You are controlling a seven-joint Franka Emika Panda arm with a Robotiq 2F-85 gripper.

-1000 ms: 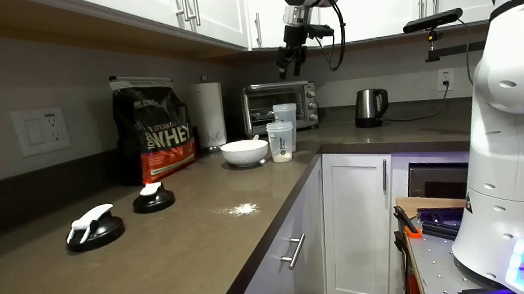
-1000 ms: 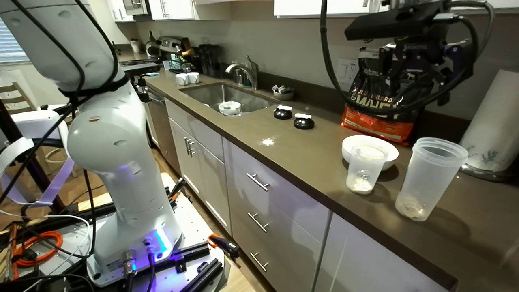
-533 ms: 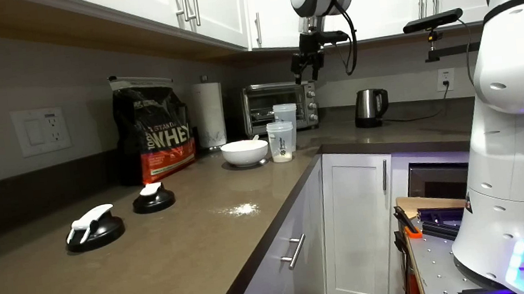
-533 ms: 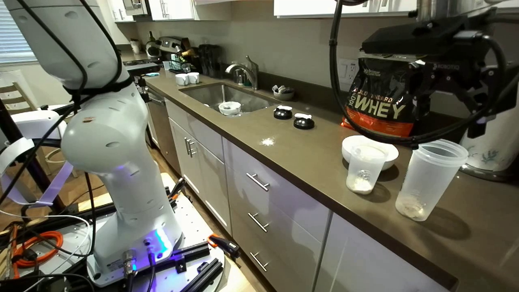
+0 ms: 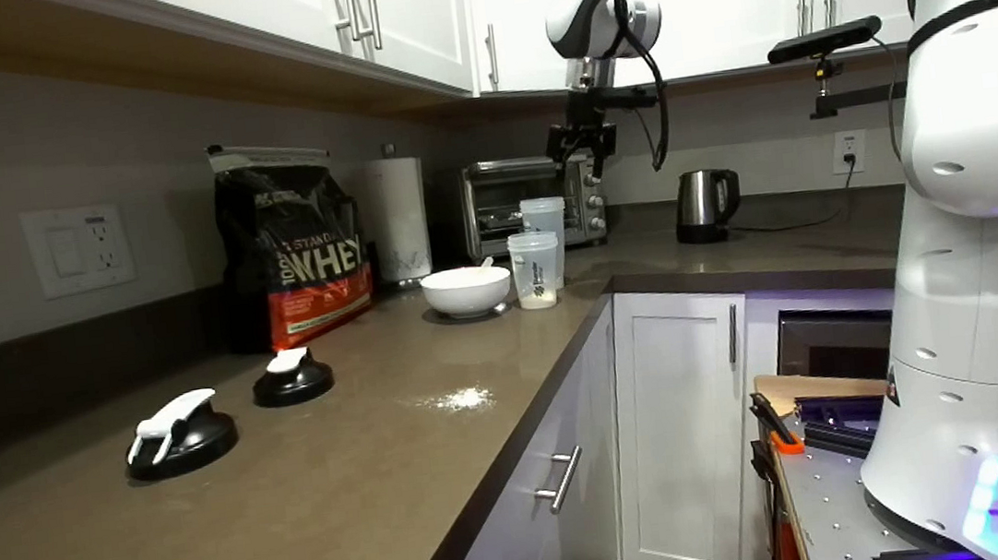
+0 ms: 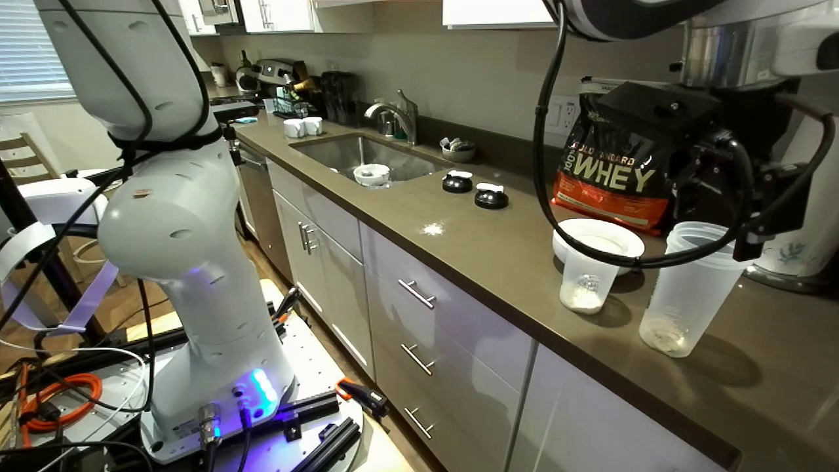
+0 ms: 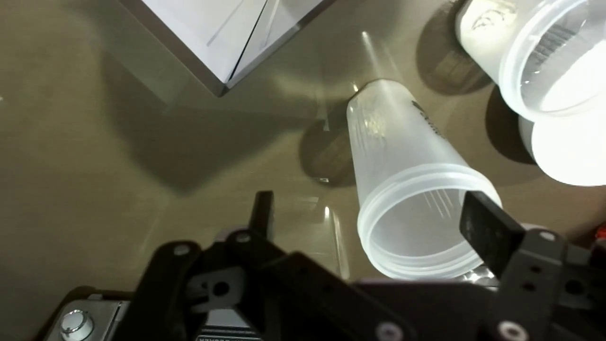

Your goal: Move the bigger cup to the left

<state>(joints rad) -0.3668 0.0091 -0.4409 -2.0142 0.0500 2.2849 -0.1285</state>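
Note:
The bigger cup, a tall translucent whitish tumbler point(image 6: 688, 305), stands upright on the counter with a little pale powder at its bottom. In an exterior view the bigger cup point(image 5: 546, 217) is partly behind the shorter cup point(image 5: 535, 267). My gripper point(image 5: 580, 166) is open and empty, above the bigger cup. In the wrist view the bigger cup's point(image 7: 402, 137) open rim appears between the fingers of my gripper point(image 7: 371, 206). The right finger overlaps the rim in that view; the left finger is apart from the cup, over bare counter.
The shorter cup point(image 6: 585, 285) and a white bowl point(image 6: 565, 242) stand close beside the bigger cup. A paper towel roll point(image 5: 400, 216), toaster oven point(image 5: 478, 213) and whey bag point(image 5: 311, 253) stand behind. Two black lids point(image 5: 292, 382) lie farther along. The counter edge point(image 6: 590, 364) runs nearby.
My gripper has come down toward the bigger cup's rim and swung over it. It stays open. The cups, bowl and lids have not moved.

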